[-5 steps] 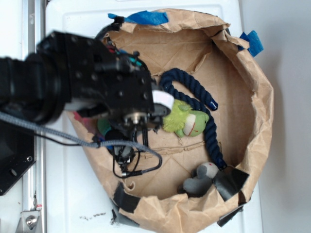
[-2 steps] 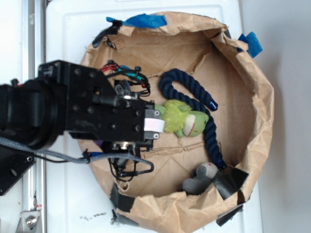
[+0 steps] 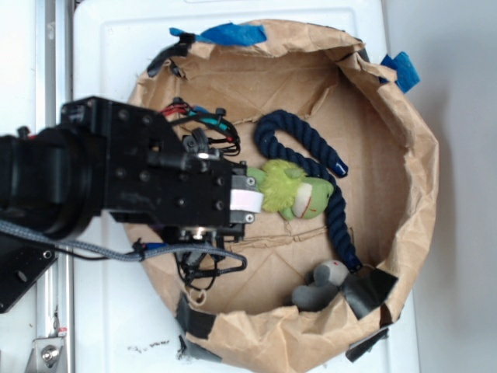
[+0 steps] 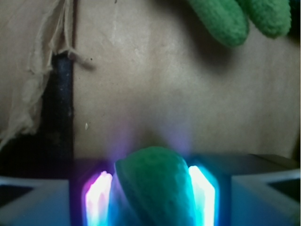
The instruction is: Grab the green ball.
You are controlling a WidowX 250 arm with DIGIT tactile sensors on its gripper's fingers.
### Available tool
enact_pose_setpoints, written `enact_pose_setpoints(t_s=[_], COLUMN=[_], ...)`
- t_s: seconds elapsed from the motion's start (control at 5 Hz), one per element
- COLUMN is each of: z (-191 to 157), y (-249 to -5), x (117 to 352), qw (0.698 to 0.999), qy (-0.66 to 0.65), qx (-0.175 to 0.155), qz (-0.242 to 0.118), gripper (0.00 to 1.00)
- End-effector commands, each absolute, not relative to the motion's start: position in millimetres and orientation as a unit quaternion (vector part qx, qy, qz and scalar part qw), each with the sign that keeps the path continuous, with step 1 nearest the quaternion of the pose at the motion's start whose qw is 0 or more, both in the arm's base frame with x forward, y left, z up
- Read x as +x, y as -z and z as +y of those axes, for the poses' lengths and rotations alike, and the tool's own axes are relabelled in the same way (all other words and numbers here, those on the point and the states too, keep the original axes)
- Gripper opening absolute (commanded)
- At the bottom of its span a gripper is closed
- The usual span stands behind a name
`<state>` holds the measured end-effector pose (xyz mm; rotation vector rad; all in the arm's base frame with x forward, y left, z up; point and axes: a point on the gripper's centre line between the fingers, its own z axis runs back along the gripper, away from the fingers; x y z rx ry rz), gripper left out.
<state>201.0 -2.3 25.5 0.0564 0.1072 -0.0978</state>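
Both fingers (image 4: 202, 190) of the gripper (image 4: 151, 188) pinch the green ball (image 4: 155, 183); grasp step appears made. Next: lift clear of the paper bag (image 3: 419, 155).

Bright, even overhead light in the exterior view; the wrist view is dim, blurred, with glaring purple-blue glow.

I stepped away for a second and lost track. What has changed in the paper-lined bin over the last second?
The black robot arm shifted down in the exterior view, then stopped; nothing moved in the last 0.4 s. The wrist view shows the small mint-green textured ball squeezed between the gripper fingers. The lime-green plush frog, navy rope and grey plush toy stayed put.
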Motion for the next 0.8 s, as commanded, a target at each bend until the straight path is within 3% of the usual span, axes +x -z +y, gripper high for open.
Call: enact_pose_setpoints(t_s=[0.0, 0.2, 0.6], z=[-7.9, -10.8, -3.5], y=[-32.5, -49.2, -150.9], x=[203.6, 206.4, 223.6], qw=[0.997, 0.998, 0.999], qy=[0.057, 0.048, -0.022], qx=[0.029, 0.029, -0.029], qz=[0.035, 0.031, -0.011], gripper=[0.0, 0.0, 0.0])
